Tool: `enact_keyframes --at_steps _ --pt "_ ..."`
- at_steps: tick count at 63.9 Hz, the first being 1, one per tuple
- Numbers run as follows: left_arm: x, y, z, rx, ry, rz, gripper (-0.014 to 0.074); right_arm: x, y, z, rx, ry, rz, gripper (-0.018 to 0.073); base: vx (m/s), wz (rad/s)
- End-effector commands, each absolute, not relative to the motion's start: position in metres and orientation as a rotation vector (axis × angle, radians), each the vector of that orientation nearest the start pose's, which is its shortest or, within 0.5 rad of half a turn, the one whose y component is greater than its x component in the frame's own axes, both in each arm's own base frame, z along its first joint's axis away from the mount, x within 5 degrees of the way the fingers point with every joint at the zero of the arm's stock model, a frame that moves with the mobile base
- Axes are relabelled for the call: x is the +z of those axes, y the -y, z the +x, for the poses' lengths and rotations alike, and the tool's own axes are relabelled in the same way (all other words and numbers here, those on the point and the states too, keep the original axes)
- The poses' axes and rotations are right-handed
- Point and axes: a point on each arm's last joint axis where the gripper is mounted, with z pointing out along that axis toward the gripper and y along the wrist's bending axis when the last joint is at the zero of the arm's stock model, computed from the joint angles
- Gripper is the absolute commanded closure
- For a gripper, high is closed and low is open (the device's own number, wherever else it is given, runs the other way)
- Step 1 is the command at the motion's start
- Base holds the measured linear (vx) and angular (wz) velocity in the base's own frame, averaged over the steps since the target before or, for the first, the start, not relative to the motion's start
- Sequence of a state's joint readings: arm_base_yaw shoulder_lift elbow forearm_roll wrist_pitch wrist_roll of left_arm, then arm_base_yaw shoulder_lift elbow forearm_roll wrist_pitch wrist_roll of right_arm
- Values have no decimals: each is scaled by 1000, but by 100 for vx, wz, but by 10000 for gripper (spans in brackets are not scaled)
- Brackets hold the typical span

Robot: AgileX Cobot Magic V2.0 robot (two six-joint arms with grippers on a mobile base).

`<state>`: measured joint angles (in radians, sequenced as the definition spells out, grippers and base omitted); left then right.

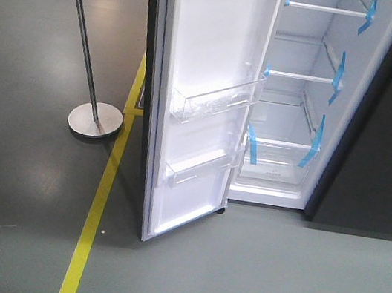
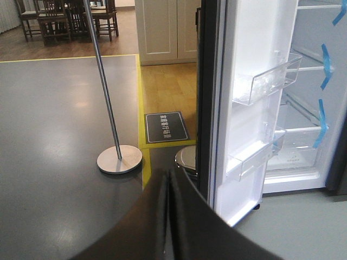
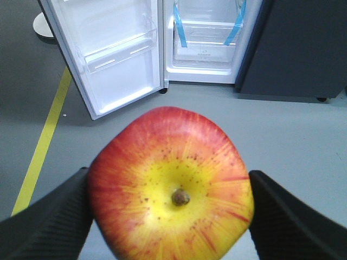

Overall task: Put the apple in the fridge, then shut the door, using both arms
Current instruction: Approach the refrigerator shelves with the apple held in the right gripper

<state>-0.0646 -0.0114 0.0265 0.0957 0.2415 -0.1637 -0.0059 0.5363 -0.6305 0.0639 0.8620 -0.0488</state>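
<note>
The red and yellow apple fills the lower middle of the right wrist view, and my right gripper is shut on it, one black finger at each side. Beyond it stands the fridge, white inside with blue tape strips, and the door swung open to the left. The front view shows the same fridge and the open door with clear bins. My left gripper is shut with nothing in it, its fingers pressed together, in front of the outer edge of the door.
A chrome barrier post on a round base stands left of the door. A yellow floor line runs past the door's foot. A dark grey panel flanks the fridge on the right. Grey floor lies in front.
</note>
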Motion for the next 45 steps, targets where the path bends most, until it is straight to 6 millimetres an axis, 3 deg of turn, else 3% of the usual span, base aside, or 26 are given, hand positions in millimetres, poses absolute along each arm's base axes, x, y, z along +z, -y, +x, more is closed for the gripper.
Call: enact_keyframes --at_steps 1,45 --pt "183 2 56 -102 -1678 -31 601 325 -4 94 42 -2143 -24 361 8 1" --pt "183 2 56 -102 -1678 -31 601 325 -4 94 42 -2143 -24 361 8 1"
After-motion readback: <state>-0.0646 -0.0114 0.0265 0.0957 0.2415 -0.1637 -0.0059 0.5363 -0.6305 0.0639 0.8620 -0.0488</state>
